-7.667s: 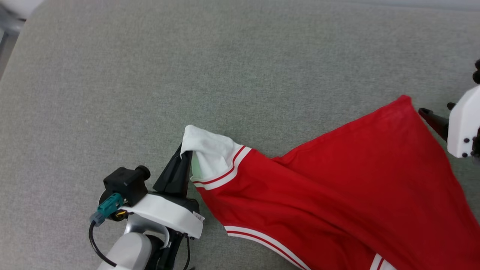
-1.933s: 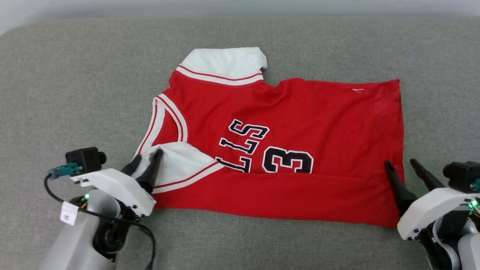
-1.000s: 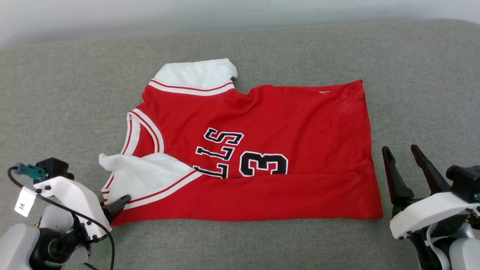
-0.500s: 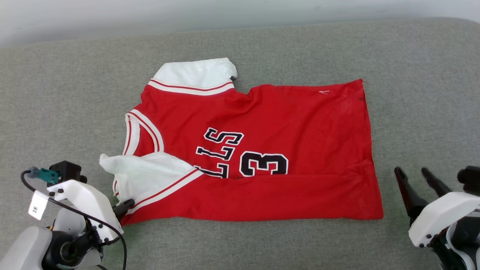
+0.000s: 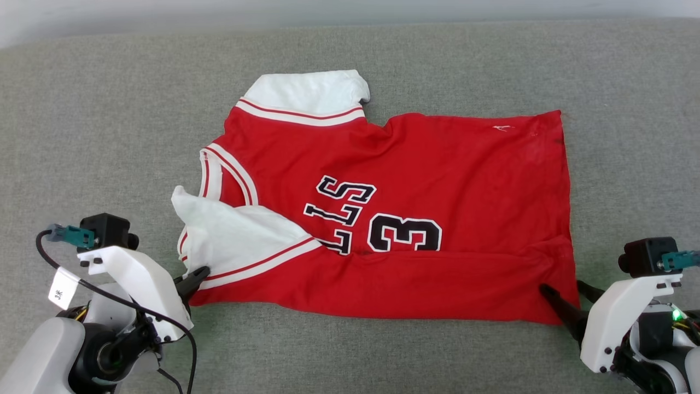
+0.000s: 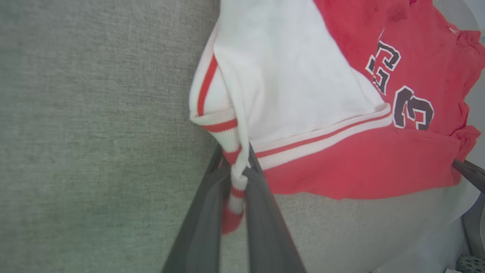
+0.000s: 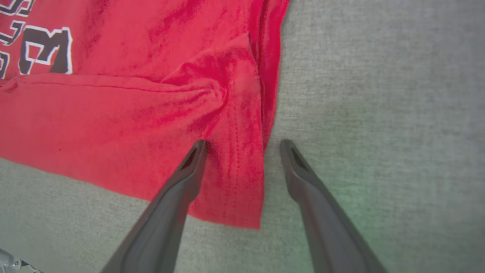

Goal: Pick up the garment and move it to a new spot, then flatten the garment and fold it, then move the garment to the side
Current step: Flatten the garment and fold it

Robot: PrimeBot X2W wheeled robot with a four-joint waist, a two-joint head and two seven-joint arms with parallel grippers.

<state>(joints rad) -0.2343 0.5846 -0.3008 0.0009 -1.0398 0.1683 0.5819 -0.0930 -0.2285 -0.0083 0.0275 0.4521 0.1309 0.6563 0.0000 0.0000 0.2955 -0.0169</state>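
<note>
The garment (image 5: 437, 180), a red jersey with white sleeves and black lettering, lies spread on the grey cushion with its near long edge folded up over the number. My left gripper (image 5: 198, 277) sits at its near left corner, shut on the striped sleeve trim (image 6: 235, 178), which is pinched between the two fingers. My right gripper (image 5: 563, 298) is at the near right corner, open. One finger (image 7: 191, 167) rests on the red cloth (image 7: 113, 125) and the other finger (image 7: 295, 163) on the cushion beside the hem, so the corner lies between them.
The grey fabric cushion (image 5: 109, 109) spreads out around the shirt on all sides. Its rounded far edge meets a pale wall (image 5: 164, 11) at the top of the head view.
My left gripper closed on the sleeve trim at the near left corner. My right gripper moved back and left until its open fingers straddle the near right corner. The head camera shifted slightly.
</note>
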